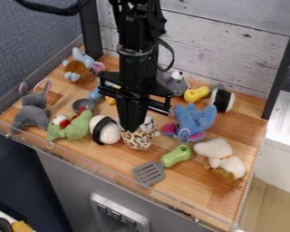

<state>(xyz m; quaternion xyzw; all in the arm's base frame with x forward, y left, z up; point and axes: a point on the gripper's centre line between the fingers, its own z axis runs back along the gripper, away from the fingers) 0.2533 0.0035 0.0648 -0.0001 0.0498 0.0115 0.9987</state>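
Black metal gripper (132,128): above brown wooden bench (193,192), fingers (130,118) narrow, close together
Spotted tan soft toy (139,140): on the bench, right by the fingers
Round white soft toy, black band (111,135): beside the spotted one
Grey spatula, green handle (176,156): near the front

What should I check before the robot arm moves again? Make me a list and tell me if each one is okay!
1. End effector is down at the spotted toy: ok.
2. Spotted toy is gripped firmly: cannot tell.
3. Spotted toy is in full view: not ok, the end effector hides part of it.
4. Lots of room around the spotted toy: not ok, the black-banded toy is close beside it.
5. Spatula is apart from the end effector: ok.
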